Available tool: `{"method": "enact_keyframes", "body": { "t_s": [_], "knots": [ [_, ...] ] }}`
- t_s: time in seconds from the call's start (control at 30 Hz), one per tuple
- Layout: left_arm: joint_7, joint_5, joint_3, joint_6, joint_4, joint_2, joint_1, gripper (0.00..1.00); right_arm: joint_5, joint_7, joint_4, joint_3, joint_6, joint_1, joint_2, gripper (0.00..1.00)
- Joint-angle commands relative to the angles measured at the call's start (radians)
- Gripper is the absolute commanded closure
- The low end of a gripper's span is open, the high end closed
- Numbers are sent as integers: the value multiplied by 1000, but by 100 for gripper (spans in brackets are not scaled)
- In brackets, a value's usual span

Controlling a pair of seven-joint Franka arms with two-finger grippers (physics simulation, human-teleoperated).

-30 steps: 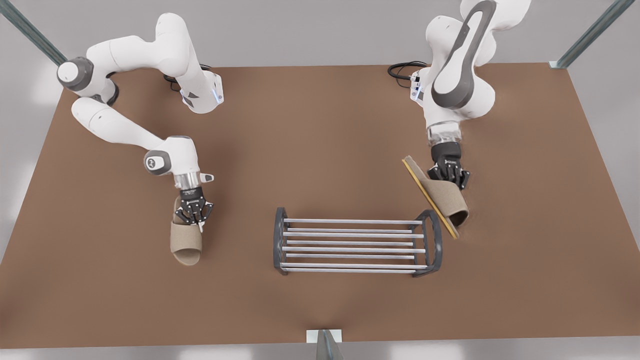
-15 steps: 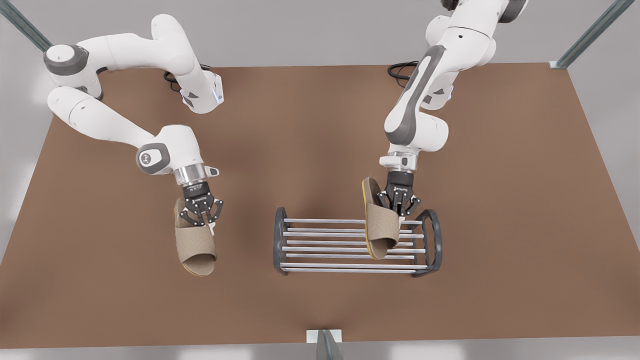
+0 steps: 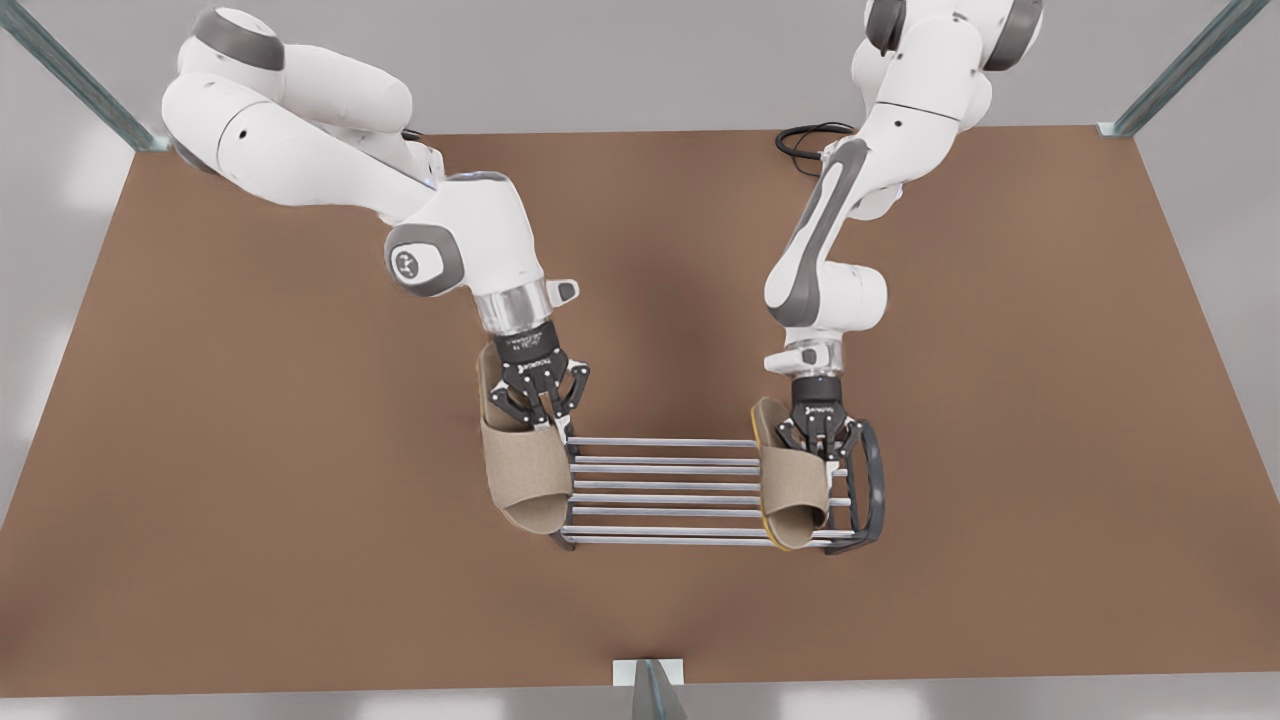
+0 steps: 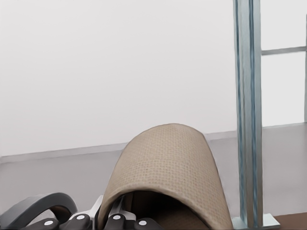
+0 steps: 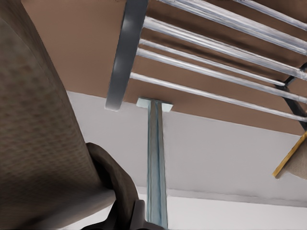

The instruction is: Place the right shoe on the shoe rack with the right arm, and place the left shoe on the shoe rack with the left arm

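The shoe rack, a dark frame with silvery bars, stands in the middle of the brown table. At the front view's left my right gripper is shut on the right shoe, a tan slipper that hangs over the rack's left end and hides that end loop. At the front view's right my left gripper is shut on the left shoe, which hangs above the bars by the right end loop. The right wrist view has the right shoe close, the rack's bars, and the left shoe's yellow sole.
A black cable lies at the table's back edge by the front view's right arm base. A metal post stands at the middle of the front edge, and frame posts rise at the back corners. Bare table lies around the rack.
My right gripper carried the right shoe from the open table to the rack's left end. My left gripper shifted the left shoe toward the rack's right end and lower.
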Motion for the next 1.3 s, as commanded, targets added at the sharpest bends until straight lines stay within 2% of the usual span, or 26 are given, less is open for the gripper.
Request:
{"method": "enact_keyframes", "body": {
  "t_s": [0.0,0.07,0.2,0.3,0.43,0.47,0.5,0.8,0.83,0.87,0.93,0.97,1.27],
  "knots": [
    [75,9,0,-114,-2,17,0,79,98,215,99,-106,-167,164,-6,79],
    [75,9,0,-123,-2,22,-12,79,98,301,188,-248,-197,339,-6,79],
    [75,9,0,-130,-6,19,-24,79,99,431,333,-428,-233,574,21,79],
    [76,8,0,-153,-9,19,-35,79,44,462,368,-486,-223,617,72,79],
    [75,6,0,-181,-37,20,-41,79,-76,557,385,-503,-218,650,135,79],
    [76,6,0,-193,-46,20,-43,58,-79,558,391,-505,-218,660,149,79],
    [75,6,0,-216,-57,22,-43,0,-103,580,403,-515,-218,680,162,79],
    [29,1,0,-308,-92,45,-67,0,-231,660,400,-566,-175,716,231,79],
    [24,1,0,-310,-92,50,-67,0,-238,660,399,-568,-175,716,235,72],
    [25,1,0,-310,-92,50,-67,0,-238,660,396,-566,-175,716,235,59],
    [12,1,0,-310,-92,51,-66,0,-238,660,393,-578,-177,716,236,26],
    [10,1,0,-325,-94,60,-66,0,-237,664,394,-578,-177,716,236,1],
    [9,1,0,-353,-118,86,-67,0,-222,664,393,-566,-181,713,225,0]
  ]
}}
